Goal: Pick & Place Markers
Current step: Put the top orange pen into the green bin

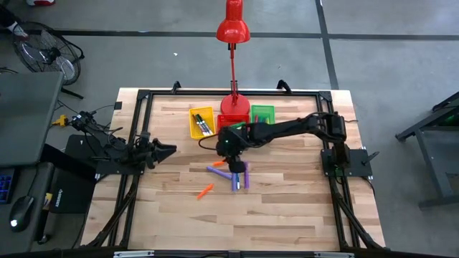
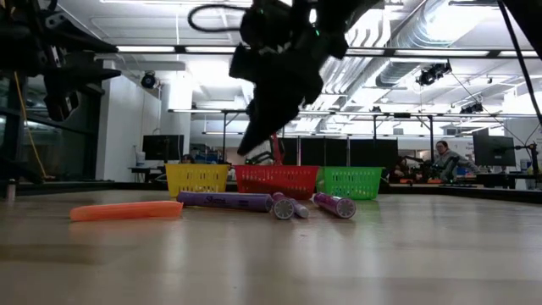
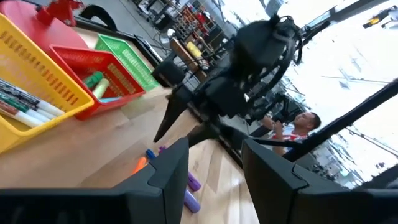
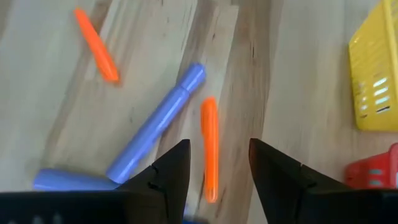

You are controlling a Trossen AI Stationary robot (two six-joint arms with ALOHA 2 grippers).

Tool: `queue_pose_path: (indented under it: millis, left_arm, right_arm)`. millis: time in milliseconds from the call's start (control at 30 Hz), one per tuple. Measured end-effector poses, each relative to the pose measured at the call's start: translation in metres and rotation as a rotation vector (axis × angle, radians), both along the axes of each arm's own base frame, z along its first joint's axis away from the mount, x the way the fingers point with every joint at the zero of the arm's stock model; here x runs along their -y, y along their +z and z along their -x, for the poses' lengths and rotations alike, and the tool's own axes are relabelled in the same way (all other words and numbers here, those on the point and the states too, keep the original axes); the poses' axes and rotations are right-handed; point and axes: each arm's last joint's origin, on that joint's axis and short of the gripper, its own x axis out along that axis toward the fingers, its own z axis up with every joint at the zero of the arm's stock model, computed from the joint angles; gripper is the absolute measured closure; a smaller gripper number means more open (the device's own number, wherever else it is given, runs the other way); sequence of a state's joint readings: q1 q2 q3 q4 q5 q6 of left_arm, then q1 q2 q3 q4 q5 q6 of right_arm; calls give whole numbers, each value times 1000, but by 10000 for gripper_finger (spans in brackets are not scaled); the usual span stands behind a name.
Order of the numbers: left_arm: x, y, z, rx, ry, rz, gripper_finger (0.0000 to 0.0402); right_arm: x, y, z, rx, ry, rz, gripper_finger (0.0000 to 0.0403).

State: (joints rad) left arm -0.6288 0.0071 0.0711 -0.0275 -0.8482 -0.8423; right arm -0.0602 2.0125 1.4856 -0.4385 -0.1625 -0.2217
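Right gripper (image 4: 214, 171) hung open and empty, fingers either side of your orange marker (image 4: 209, 146) on the table (image 1: 287, 215). Marker's long axis ran straight ahead between them. Left gripper (image 1: 166, 150) waited well apart, fingers parted.

Pale wood bench (image 1: 287, 208), orange markers (image 4: 210, 146), purple markers (image 4: 158, 121), yellow bin (image 1: 201, 122), red bin (image 2: 278, 180), green bin (image 1: 262, 113), red lamp (image 1: 233, 25), dark grippers (image 4: 214, 180).
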Motion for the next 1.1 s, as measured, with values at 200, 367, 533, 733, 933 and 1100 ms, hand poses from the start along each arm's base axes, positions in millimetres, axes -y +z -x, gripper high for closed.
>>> queue_pose_path:
  millis: [200, 367, 533, 733, 933, 1100]
  left_arm:
    - [2, 0, 0, -3, -64, -4, 254]
    - [3, 0, 0, -3, -94, -5, 254]
    - [3, 0, -1, -3, -101, -5, 254]
    - [3, 0, -1, -3, -101, -5, 254]
    - [3, 0, -1, -2, -114, -5, 254]
    - [4, 0, -1, -1, -133, -5, 254]
  right_arm:
    - [-1, 8, -1, -27, -26, -5, 253]
    - [-4, -7, -1, -95, -25, -14, 252]
    - [-12, -30, -14, -159, 9, -19, 253]
    - [-13, -44, -39, -262, 26, 52, 253]
    - [-10, -53, -47, -350, 50, 46, 261]
    - [-11, -71, -43, -404, 79, 53, 265]
